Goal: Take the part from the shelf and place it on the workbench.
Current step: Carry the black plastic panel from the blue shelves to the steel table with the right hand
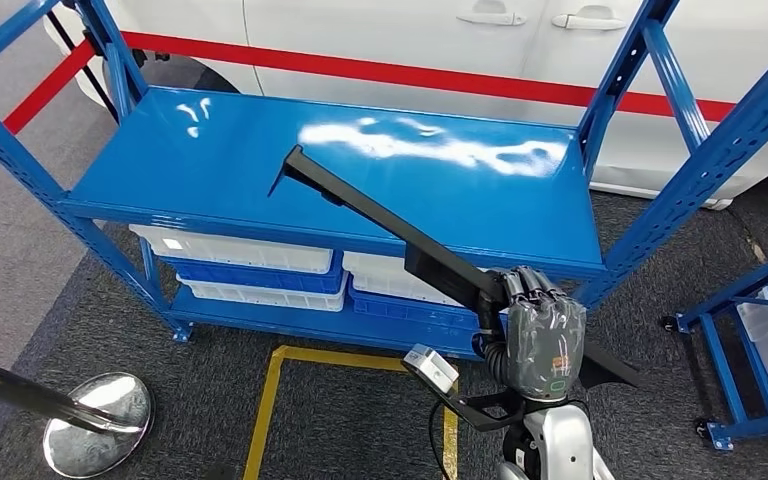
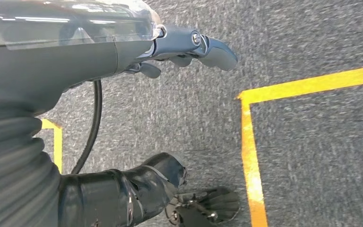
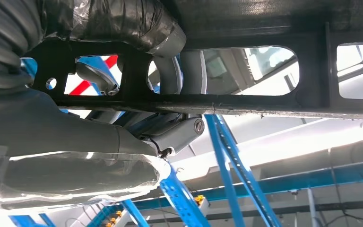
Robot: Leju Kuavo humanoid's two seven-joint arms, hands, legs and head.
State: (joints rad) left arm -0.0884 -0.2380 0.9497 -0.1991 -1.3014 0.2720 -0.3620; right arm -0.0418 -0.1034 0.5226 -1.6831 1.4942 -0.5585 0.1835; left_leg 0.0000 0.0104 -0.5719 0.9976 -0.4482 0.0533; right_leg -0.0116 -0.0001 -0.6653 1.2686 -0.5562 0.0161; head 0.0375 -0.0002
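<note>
Right hand (image 1: 538,300), lower right of frame, grips the long black metal bracket part (image 1: 380,215) above the blue steel shelf (image 1: 210,165); left hand (image 2: 189,47) hangs empty, fingers apart. Carrying step: turn toward the workbench next.

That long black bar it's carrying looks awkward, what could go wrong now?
The right hand grips the long black metal part near one end, so the far tip sticks out over the blue shelf top. Turning could knock it against the blue upright post. Held so far off-centre, the part might also twist or slip in the fingers.
</note>
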